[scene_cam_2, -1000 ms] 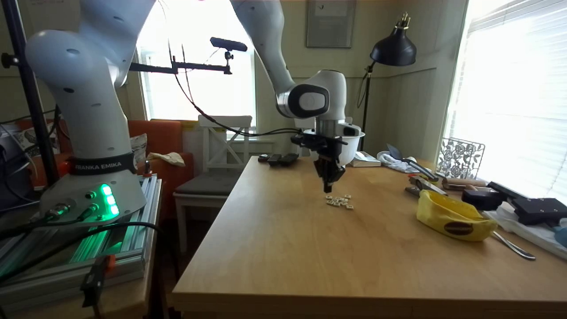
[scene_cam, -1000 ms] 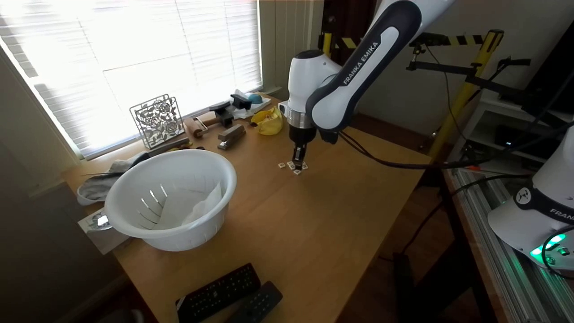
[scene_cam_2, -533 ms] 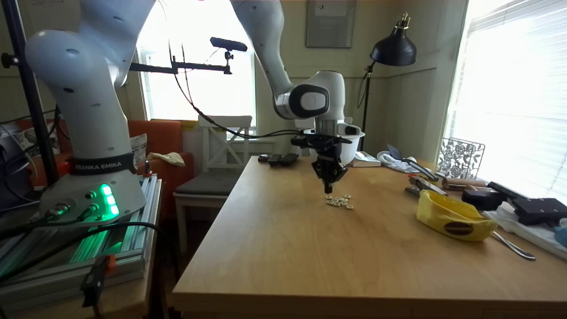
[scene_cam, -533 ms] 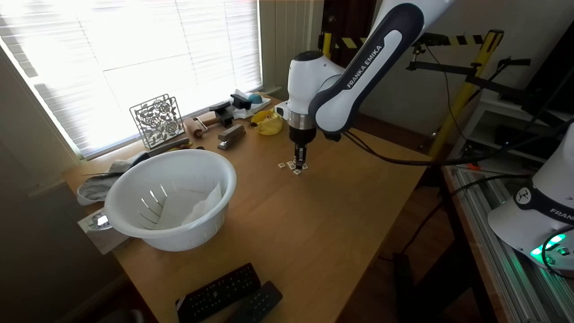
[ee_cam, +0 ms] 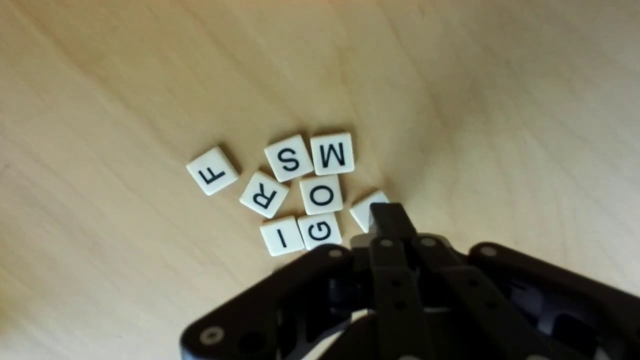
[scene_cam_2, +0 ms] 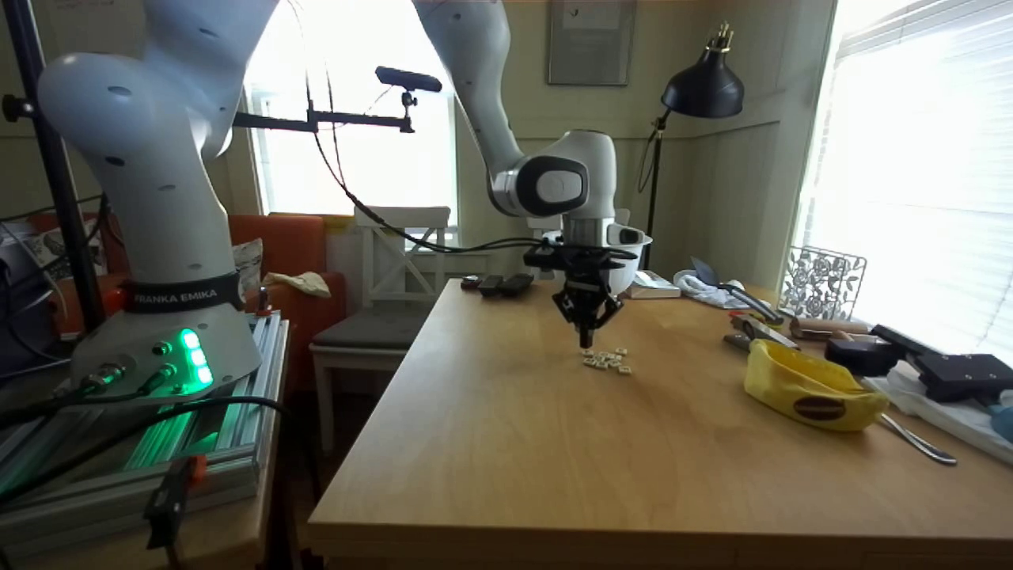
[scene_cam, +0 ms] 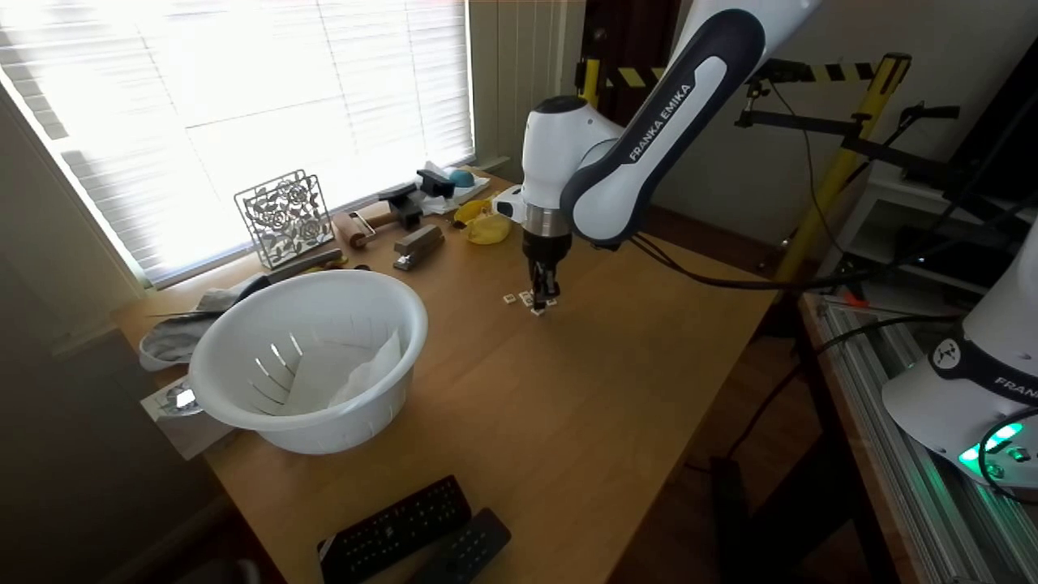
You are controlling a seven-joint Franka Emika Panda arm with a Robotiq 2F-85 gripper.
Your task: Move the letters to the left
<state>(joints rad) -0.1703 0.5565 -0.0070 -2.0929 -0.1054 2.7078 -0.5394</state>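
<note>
The letters are small square white tiles with black letters, loosely clustered flat on the wooden table; in the wrist view (ee_cam: 321, 195) F, R, S, M, O, G and I can be read. Another tile (ee_cam: 366, 210) is partly hidden behind the fingertips. The letters also show in both exterior views (scene_cam: 525, 298) (scene_cam_2: 605, 362). My gripper (ee_cam: 392, 217) points down, its black fingers shut together with nothing seen between them. In both exterior views the gripper (scene_cam: 541, 303) (scene_cam_2: 586, 342) is at the edge of the cluster, tips just above the table; contact with a tile cannot be told.
A large white bowl (scene_cam: 324, 434) stands on the table (scene_cam: 568, 454), with black remotes (scene_cam: 405, 519) near the edge. A yellow object (scene_cam_2: 807, 388), a stapler (scene_cam: 419, 246), a rolling pin (scene_cam: 350, 231) and a patterned metal holder (scene_cam: 285, 217) line the window side.
My gripper has turned about its vertical axis and lowered slightly, staying over the same edge of the cluster. The tiles have not visibly moved.
</note>
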